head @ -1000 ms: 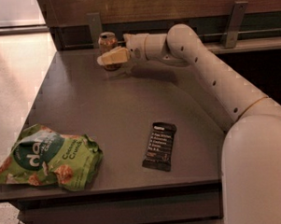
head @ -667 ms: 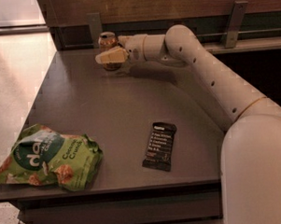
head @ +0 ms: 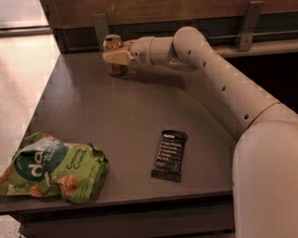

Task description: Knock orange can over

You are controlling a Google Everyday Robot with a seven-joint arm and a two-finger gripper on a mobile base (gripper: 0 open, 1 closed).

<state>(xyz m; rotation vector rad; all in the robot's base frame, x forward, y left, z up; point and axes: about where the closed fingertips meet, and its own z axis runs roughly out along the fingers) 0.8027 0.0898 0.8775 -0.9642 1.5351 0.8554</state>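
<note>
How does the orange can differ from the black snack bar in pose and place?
The orange can stands upright; the black snack bar lies flat. The orange can is at the far edge of the table; the black snack bar is near the front. The gripper is at the orange can, partly covering it; the black snack bar lies far from it. Both rest on the table.

Green bag (head: 52, 167): "Coconut Crunch"; bar (head: 169, 155) txt unreadable.

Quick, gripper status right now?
Gripper: at the upright orange can, far end of the table; partly open and closing.
</note>
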